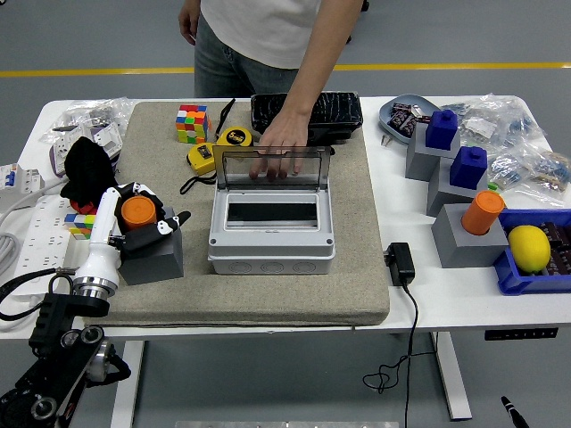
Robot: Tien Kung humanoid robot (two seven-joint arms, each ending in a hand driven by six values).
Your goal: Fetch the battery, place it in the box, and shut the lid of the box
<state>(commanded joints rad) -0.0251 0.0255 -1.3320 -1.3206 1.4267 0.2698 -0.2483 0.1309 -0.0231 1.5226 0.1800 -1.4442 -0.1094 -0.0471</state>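
My fingers [152, 234] curl around the orange cylindrical battery [139, 212], upright in its grey holder block [153, 255] at my left; the grey box [272, 230] sits mid-mat, its clear lid [272, 169] raised

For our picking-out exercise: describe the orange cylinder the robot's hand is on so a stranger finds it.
On the grey mat's left side stands a grey block. The orange cylinder sits on it, the left hand curled around it; its twin stands far right.

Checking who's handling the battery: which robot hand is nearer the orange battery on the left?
Left. The left hand is curled around the orange battery on its grey block. The right hand is out of view.
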